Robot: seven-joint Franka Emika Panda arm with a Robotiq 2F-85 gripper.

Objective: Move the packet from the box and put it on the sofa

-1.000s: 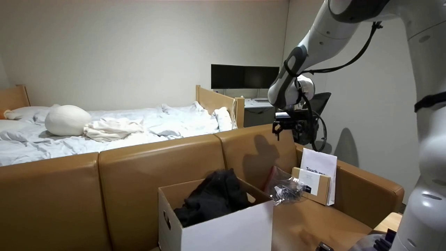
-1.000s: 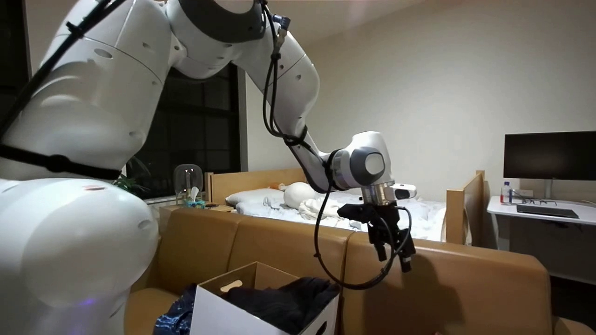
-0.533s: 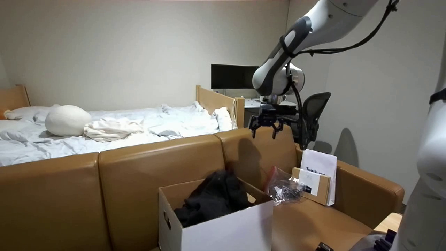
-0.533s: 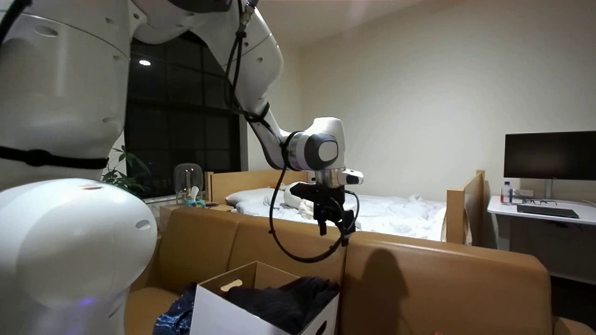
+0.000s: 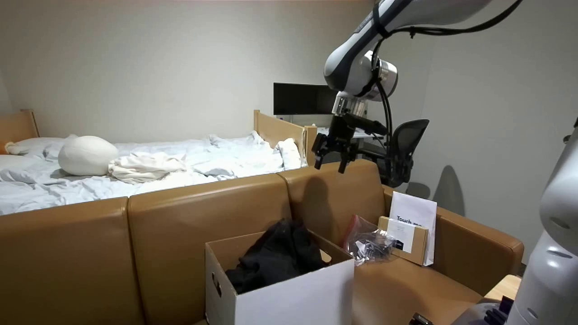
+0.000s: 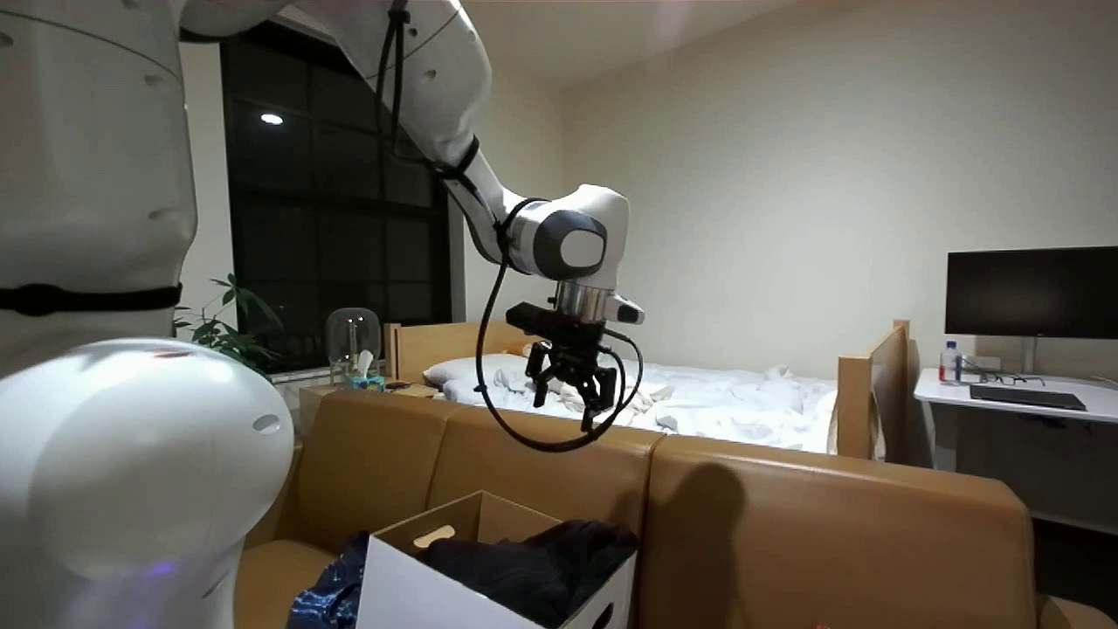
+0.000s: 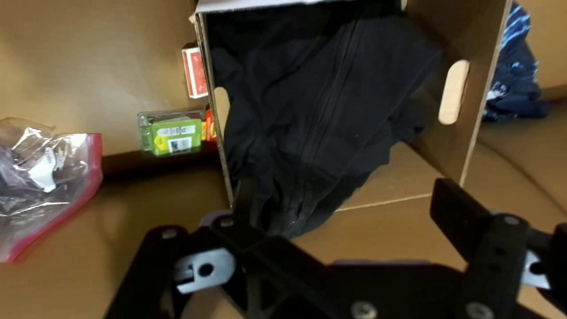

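Note:
The packet (image 5: 368, 241), clear crinkly plastic with a reddish edge, lies on the sofa (image 5: 203, 203) beside the white box (image 5: 293, 298). The packet also shows at the left of the wrist view (image 7: 48, 177); I cannot see it in an exterior view where the box (image 6: 419, 590) stands at the bottom. My gripper (image 5: 330, 167) is open and empty, in the air near the top of the sofa back. It shows in an exterior view above the sofa back (image 6: 563, 413). In the wrist view my gripper (image 7: 343, 195) has its fingers wide apart, with the box beyond and below them.
Black fabric (image 5: 280, 257) fills much of the box. A brown carton (image 5: 408, 241) and a white paper bag (image 5: 417, 207) lean at the sofa's arm. A green pack (image 7: 175, 135) and red card box (image 7: 195, 71) lie beside the box. Dark blue fabric (image 6: 332, 585) lies at its other side.
My gripper has moved up and across toward the box, and it has turned and tilted. The packet, the box and the black fabric have not moved.

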